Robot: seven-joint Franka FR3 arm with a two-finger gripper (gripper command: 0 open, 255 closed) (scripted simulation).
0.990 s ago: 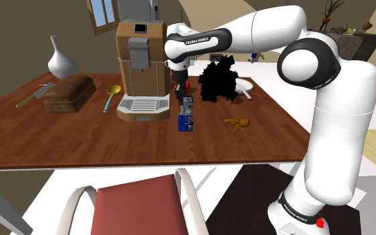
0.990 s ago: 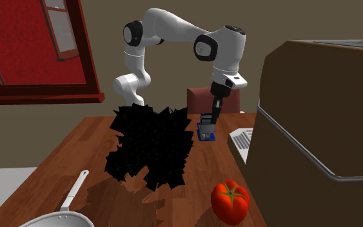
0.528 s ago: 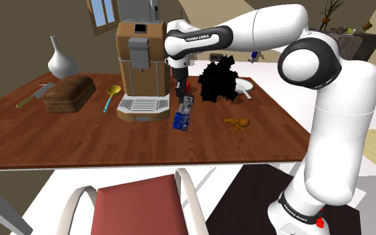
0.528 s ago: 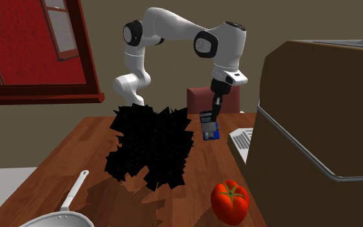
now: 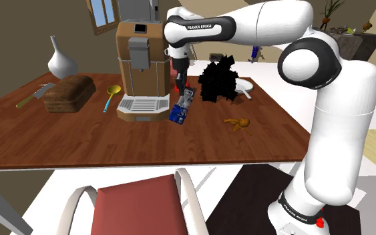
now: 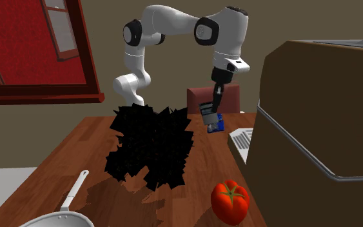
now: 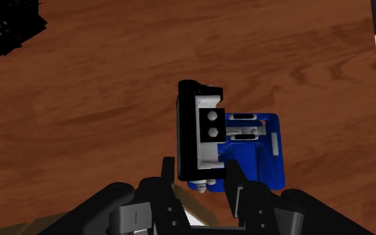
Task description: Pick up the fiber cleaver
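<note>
Wood, plastic and gloss
The table (image 7: pixel 79 87) is smooth grained wood; the fiber cleaver (image 7: pixel 246 143) looks matt blue-and-black plastic, its grey part perhaps metal. The arm (image 5: pixel 340 113) is glossy white, the gripper (image 7: pixel 201 172) matt black; the pan (image 6: pixel 60 219), lower left in the second exterior view, looks metal.

Around my tabletop (image 5: pixel 79 140) I count one of each — one coffee machine (image 5: pixel 141 67), one white vase (image 5: pixel 61 61), one bread loaf (image 5: pixel 69 93), one brush (image 5: pixel 36 95), one yellow spoon (image 5: pixel 111 96), one tomato (image 6: pixel 230 200), one pan (image 6: pixel 75 188), one black spiky mass (image 5: pixel 218 80), one small orange figure (image 5: pixel 238 123), one fiber cleaver (image 5: pixel 181 108). Beside it — one red-seated chair (image 5: pixel 136 207).
</note>
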